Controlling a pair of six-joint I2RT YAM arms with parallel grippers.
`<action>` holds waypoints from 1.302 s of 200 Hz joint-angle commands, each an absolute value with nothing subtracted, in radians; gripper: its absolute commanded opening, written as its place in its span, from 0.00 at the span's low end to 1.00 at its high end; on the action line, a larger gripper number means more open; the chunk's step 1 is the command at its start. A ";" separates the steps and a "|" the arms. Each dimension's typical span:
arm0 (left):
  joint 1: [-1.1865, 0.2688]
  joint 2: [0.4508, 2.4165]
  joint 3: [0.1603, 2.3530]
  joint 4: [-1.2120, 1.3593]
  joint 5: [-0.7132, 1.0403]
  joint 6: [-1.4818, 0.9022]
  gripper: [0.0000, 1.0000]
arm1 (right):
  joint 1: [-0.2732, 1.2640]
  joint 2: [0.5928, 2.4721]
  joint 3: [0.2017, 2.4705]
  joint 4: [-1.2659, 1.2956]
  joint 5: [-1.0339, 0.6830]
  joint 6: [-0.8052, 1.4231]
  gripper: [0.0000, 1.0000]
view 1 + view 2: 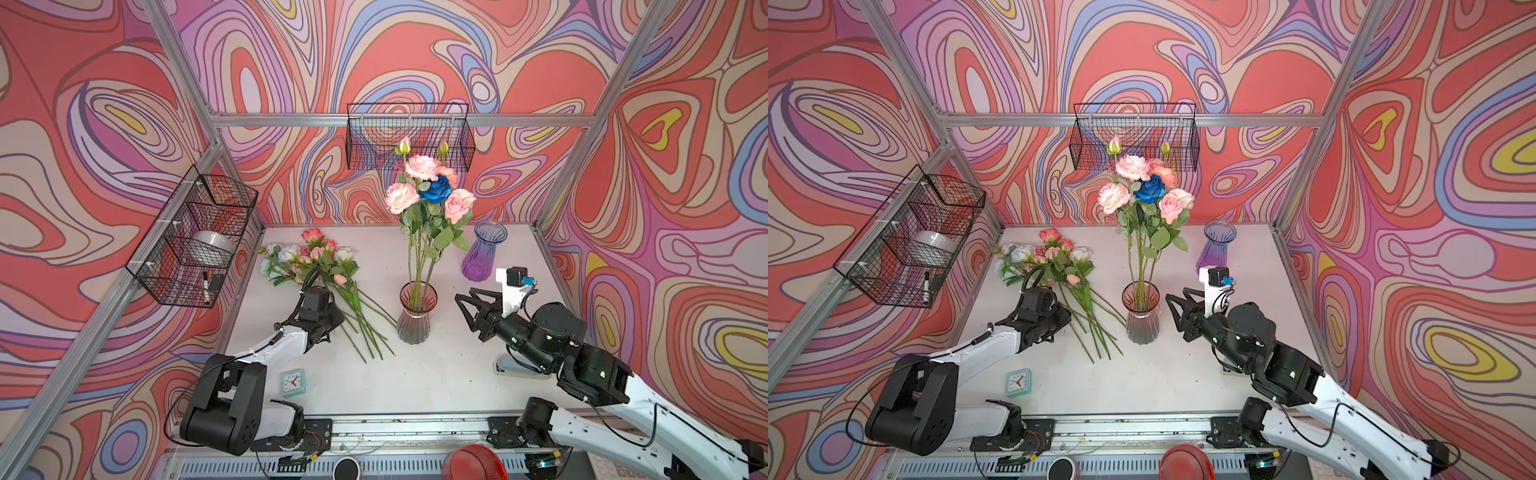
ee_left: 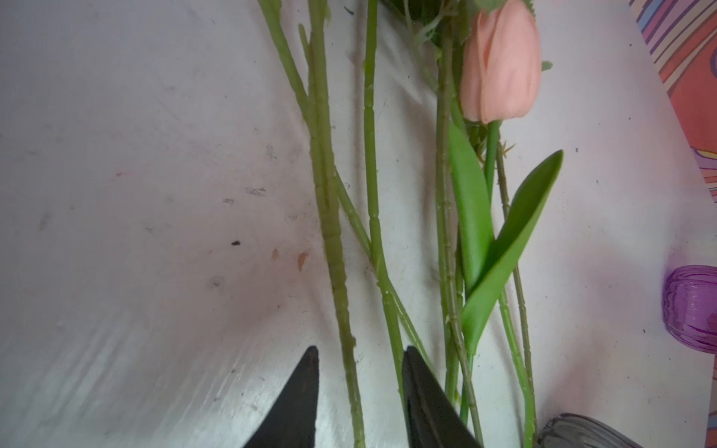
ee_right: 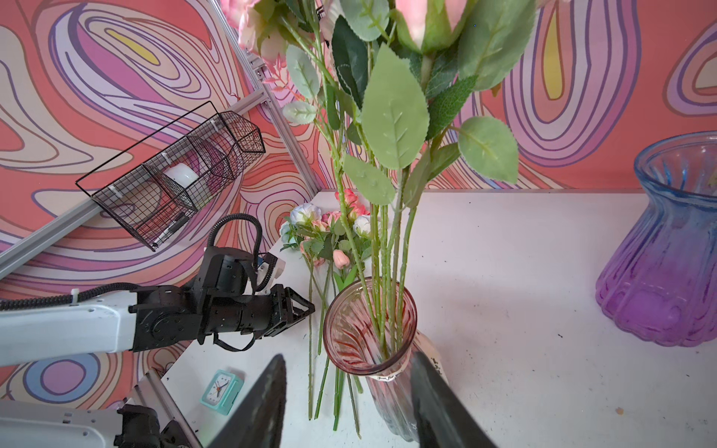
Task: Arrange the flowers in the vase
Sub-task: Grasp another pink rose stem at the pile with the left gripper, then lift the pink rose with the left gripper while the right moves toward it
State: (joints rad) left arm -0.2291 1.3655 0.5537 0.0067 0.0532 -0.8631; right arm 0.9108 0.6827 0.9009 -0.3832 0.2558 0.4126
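Note:
The vase (image 1: 417,320), pink-tinted ribbed glass, stands mid-table and holds several flowers (image 1: 432,187): pink and peach blooms and one deep blue. More flowers (image 1: 311,253) lie in a loose bunch at the left, their stems (image 1: 365,328) fanned toward the vase. My left gripper (image 1: 330,322) is low over those stems. In the left wrist view its fingers (image 2: 359,349) stand apart with two green stems (image 2: 345,294) between them, not pinched; a peach tulip bud (image 2: 500,66) lies alongside. My right gripper (image 1: 463,311) hangs open just right of the vase, apart from it, with the vase's rim (image 3: 388,374) in front of its jaws.
A purple-and-blue glass vase (image 1: 484,253) stands empty at the back right. A small teal clock (image 1: 292,382) sits near the front left, by the left arm. Wire baskets hang on the left wall (image 1: 195,237) and the back wall (image 1: 409,137). A grey stapler-like object (image 1: 515,368) lies under the right arm.

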 commanded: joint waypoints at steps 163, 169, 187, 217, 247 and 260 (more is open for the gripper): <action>-0.215 0.974 0.678 -0.228 -0.079 -0.815 0.00 | 0.909 0.683 0.909 -0.398 0.266 0.412 0.54; -0.215 0.939 0.694 -0.251 -0.087 -0.808 0.00 | 0.909 0.684 0.911 -0.395 0.265 0.413 0.54; -0.215 0.847 0.736 -0.300 -0.091 -0.786 0.00 | 0.909 0.689 0.916 -0.391 0.262 0.414 0.55; -0.215 0.744 0.795 -0.312 -0.016 -0.758 0.00 | 0.909 0.696 0.923 -0.383 0.251 0.416 0.58; -0.215 0.658 0.817 -0.212 0.160 -0.734 0.00 | 0.908 0.693 0.930 -0.360 0.205 0.412 0.60; -0.215 0.632 0.819 -0.137 0.279 -0.720 0.00 | 0.910 0.689 0.931 -0.338 0.163 0.403 0.61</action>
